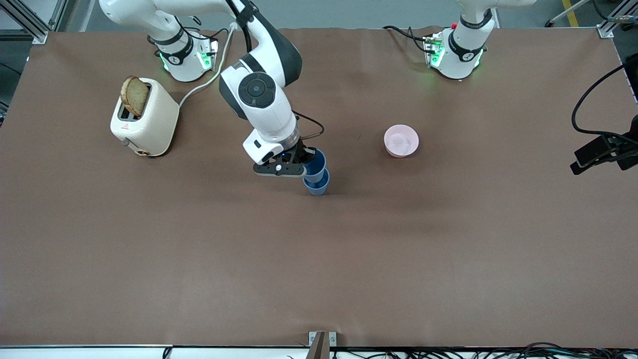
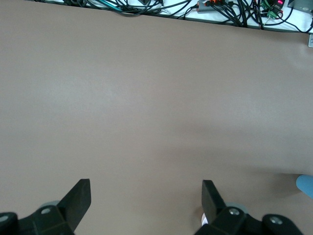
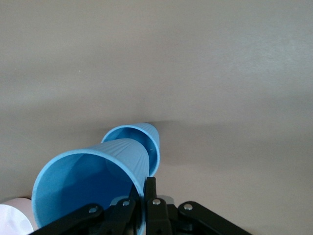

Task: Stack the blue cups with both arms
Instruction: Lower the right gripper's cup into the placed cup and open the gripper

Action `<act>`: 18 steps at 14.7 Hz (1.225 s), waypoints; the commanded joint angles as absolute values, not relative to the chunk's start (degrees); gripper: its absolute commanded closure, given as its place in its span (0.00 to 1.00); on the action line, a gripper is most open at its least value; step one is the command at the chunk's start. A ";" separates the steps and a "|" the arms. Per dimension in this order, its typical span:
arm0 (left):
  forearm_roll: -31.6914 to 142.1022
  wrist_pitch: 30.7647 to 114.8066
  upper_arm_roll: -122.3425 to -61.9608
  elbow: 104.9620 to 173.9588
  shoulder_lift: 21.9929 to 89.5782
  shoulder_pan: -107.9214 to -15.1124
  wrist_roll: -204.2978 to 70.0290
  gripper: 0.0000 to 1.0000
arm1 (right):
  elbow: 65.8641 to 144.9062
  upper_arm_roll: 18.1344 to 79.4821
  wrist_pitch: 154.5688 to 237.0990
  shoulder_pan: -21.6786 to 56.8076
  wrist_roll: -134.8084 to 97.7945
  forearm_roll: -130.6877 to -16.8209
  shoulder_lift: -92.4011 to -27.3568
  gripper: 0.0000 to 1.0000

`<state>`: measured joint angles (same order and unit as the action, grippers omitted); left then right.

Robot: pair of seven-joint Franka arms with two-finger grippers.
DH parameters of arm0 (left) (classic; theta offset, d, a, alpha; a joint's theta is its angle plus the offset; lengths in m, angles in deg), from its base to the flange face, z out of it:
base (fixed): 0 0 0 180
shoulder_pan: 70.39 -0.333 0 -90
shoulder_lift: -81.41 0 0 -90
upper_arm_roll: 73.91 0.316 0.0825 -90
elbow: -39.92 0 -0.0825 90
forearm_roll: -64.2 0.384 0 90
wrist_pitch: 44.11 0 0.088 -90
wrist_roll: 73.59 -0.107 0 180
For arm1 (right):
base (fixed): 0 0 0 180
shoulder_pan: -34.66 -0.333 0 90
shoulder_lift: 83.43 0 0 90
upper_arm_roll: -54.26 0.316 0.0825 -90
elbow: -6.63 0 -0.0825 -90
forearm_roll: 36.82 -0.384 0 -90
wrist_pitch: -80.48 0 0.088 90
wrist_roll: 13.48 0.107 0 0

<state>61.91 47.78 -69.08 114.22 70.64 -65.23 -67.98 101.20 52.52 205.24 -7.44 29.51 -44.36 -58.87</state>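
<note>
Front view, near mid-frame: the right gripper is pinched tight on the rim of one blue cup, holding it tilted just above the second blue cup standing on the table. Stacking looks underway; next it needs lining up, lowering and letting go. The left gripper waits with fingers spread wide, holding nothing.

One cup held just above the other cup mid-table
</note>
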 commanded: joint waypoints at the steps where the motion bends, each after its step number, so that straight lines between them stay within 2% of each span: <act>1: 61.03 45.37 -68.82 114.37 71.04 -65.20 -68.22 0.00 | 101.81 51.88 206.60 -8.05 30.73 -43.76 -58.65 0.96; 7: 61.03 44.30 -68.90 114.45 71.12 -65.20 -68.22 0.00 | 101.99 51.88 206.86 -8.75 30.65 -43.68 -56.71 0.92; 8: 61.03 44.30 -68.90 114.63 71.12 -65.21 -68.22 0.00 | 101.90 51.88 206.95 -8.84 30.65 -43.68 -56.36 0.87; 9: 61.03 44.30 -68.90 114.72 71.12 -65.21 -68.22 0.00 | 101.90 51.88 207.04 -8.84 30.65 -43.68 -56.27 0.76; 10: 61.03 44.30 -68.90 114.81 71.30 -65.21 -68.22 0.00 | 101.90 51.80 207.21 -8.84 30.65 -43.59 -56.27 0.53; 11: 61.03 44.30 -68.90 114.81 71.30 -65.21 -68.22 0.00 | 101.90 51.80 207.82 -8.58 30.56 -43.68 -56.19 0.26; 12: 61.12 44.30 -68.90 114.81 71.30 -65.12 -68.22 0.00 | 101.73 51.80 208.61 -8.32 30.65 -43.68 -56.18 0.16; 14: 61.73 44.30 -68.90 114.81 71.21 -65.12 -68.40 0.00 | 101.72 51.53 208.45 -7.53 30.65 -43.68 -56.88 0.08; 16: 62.09 44.30 -68.90 114.81 71.21 -65.20 -68.84 0.00 | 102.07 51.53 207.48 -4.55 30.38 -43.68 -60.82 0.05; 18: 62.00 44.39 -68.90 115.42 71.30 -65.55 -68.84 0.00 | 102.60 51.44 201.80 0.09 29.42 -43.59 -65.48 0.04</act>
